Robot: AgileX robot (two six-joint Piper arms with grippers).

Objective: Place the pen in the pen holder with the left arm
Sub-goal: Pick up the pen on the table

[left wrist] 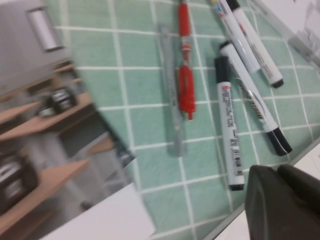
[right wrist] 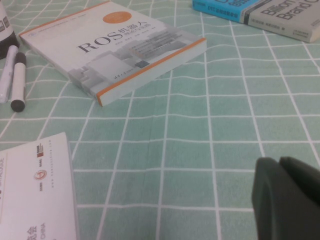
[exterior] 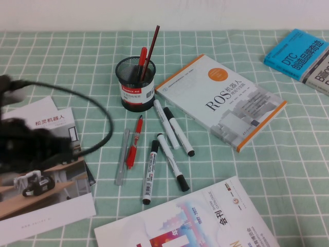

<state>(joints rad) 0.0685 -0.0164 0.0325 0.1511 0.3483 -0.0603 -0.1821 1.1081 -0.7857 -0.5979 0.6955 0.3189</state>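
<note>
Pen [exterior: 122, 157], grey and slim, lies on the cloth just beside the red pen [exterior: 134, 142], short of the pen holder [exterior: 134, 82]; left wrist view: left gripper [left wrist: 285, 202] hovers near it, fingers unreadable; right wrist view: right gripper [right wrist: 290, 200] likewise, well apart.

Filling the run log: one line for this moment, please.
grey pen: on cloth beside red pen | pen holder: upright | left gripper: near markers, not grasping | right gripper: parked
</note>
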